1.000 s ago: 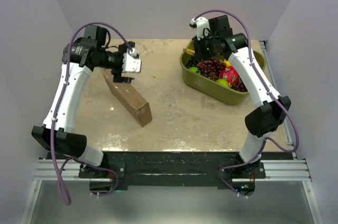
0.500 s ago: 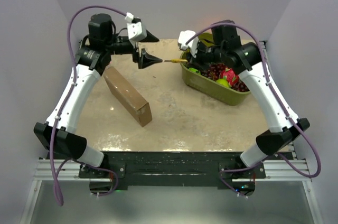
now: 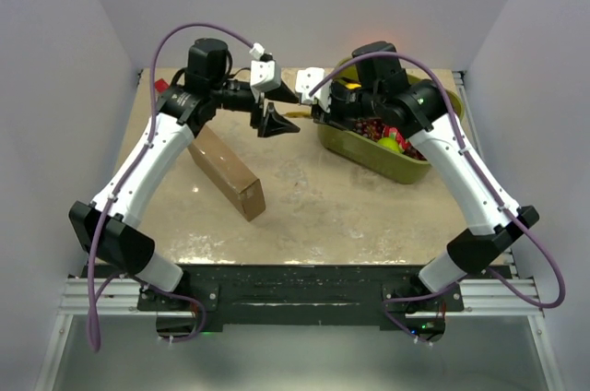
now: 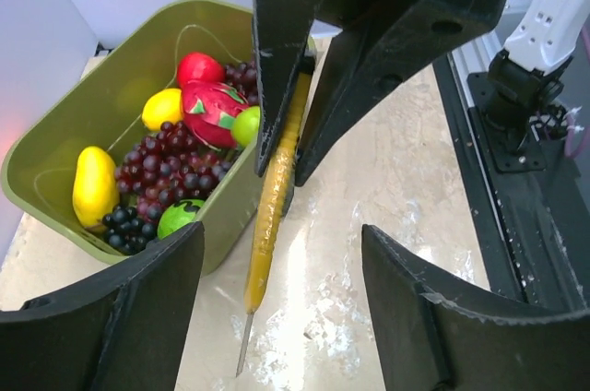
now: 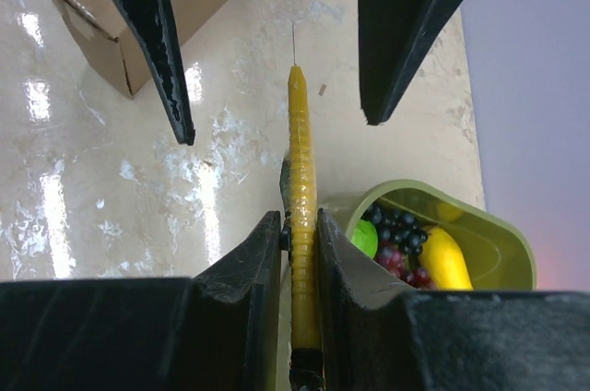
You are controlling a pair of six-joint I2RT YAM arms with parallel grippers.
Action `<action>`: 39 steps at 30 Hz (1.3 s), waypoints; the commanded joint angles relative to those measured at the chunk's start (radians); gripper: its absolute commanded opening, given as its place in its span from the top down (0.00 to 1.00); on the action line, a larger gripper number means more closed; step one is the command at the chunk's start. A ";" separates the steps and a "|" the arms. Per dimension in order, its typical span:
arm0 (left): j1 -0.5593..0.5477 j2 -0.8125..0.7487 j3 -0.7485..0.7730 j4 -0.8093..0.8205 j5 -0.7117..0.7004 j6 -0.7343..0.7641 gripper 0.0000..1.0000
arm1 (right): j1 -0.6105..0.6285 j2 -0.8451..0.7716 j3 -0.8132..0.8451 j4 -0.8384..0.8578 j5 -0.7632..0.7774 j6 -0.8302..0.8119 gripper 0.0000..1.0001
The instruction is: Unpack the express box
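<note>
The express box (image 3: 226, 170) is a closed brown cardboard mailer lying at the left of the table; one end also shows in the right wrist view (image 5: 88, 22). My right gripper (image 3: 318, 112) (image 5: 300, 220) is shut on a yellow-handled craft knife (image 5: 300, 151) (image 4: 275, 170), blade pointing left. My left gripper (image 3: 297, 114) (image 4: 281, 230) is open, held above the table facing the right one. The knife's blade end lies between its spread fingers (image 5: 157, 41) without touching them. Neither gripper touches the box.
An olive-green tub (image 3: 369, 156) (image 4: 138, 50) of grapes, lemons, limes and other fruit stands at the back right, just behind the right gripper. Walls close in the table on the left, back and right.
My left gripper left the box, rose and swung right. My right gripper rose with the knife and moved slightly left, and the blade came to sit between the left fingers.
</note>
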 commanded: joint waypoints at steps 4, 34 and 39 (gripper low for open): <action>-0.038 -0.003 -0.005 -0.026 -0.101 0.088 0.36 | 0.002 -0.001 0.066 0.027 -0.026 0.019 1.00; 0.020 -0.060 -0.487 1.184 0.178 -0.929 1.00 | -0.258 -0.156 -0.246 0.430 -0.656 0.667 0.26; 0.018 -0.017 -0.458 1.193 0.227 -0.963 1.00 | -0.257 -0.154 -0.257 0.435 -0.687 0.668 0.27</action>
